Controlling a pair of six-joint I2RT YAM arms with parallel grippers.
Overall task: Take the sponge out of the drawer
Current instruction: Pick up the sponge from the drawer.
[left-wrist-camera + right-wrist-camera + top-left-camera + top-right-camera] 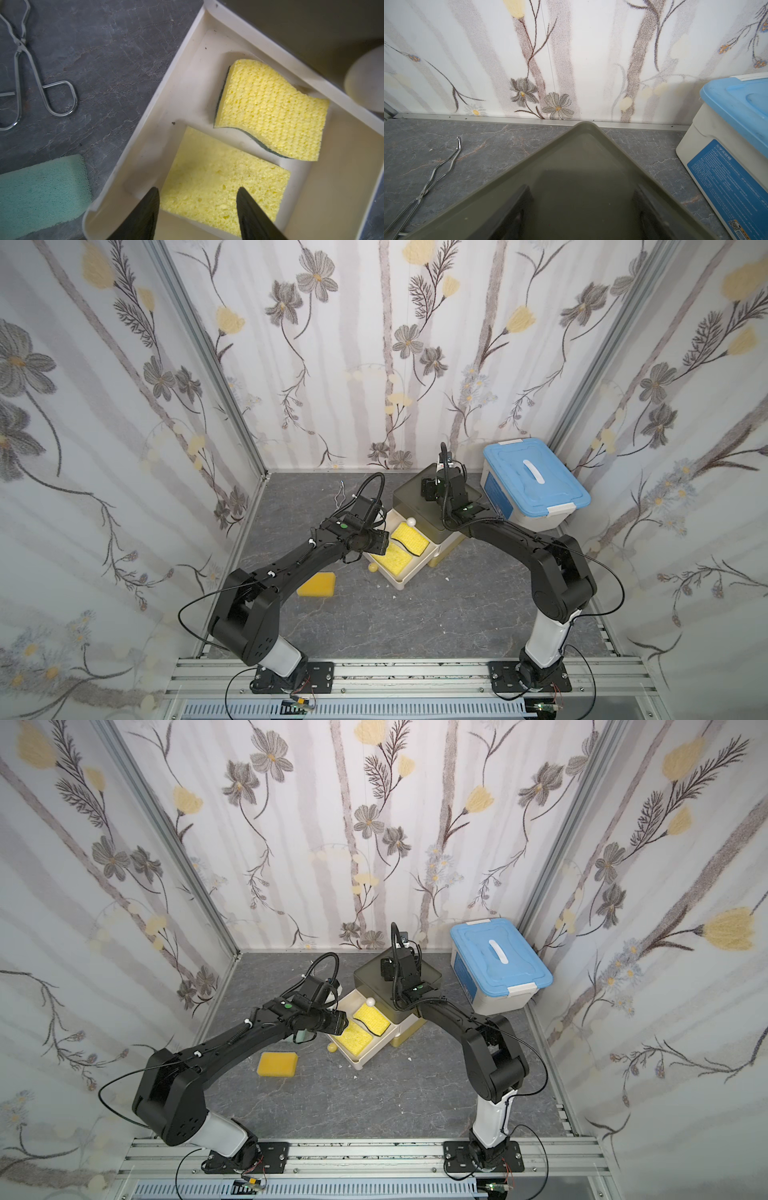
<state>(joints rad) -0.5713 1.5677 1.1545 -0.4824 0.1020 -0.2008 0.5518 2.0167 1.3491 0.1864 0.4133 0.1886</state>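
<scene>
In the pulled-out drawer, at 7 o'clock of the olive cabinet in both top views: two sponges. A flat yellow sponge on the drawer floor. At 1 o'clock of it, a wavy sponge with dark scrub backing, near but not touching.

Left gripper: hangs nose-down over the flat yellow sponge, jaws apart, nothing held. Judged reason for the steep approach: thin foam lying flat between drawer walls, so a pinch from above only.

Right gripper: sits on top of the olive cabinet, fingers spread, nothing between them. Probably placed there to pin the cabinet against sliding or tipping during the pick — a judgement, not observed.

Sponge relative to the left fingers: one tip at the foam's edge, over bare drawer floor just beside it; the other over the sponge's face, inside its border. Hence more than half of the foam's width between the tips. Contact with the foam — cannot tell.

Not yet out of the drawer. On the table, outside it: a loose yellow sponge at 8 o'clock of the drawer, and a green sponge near its wall.
</scene>
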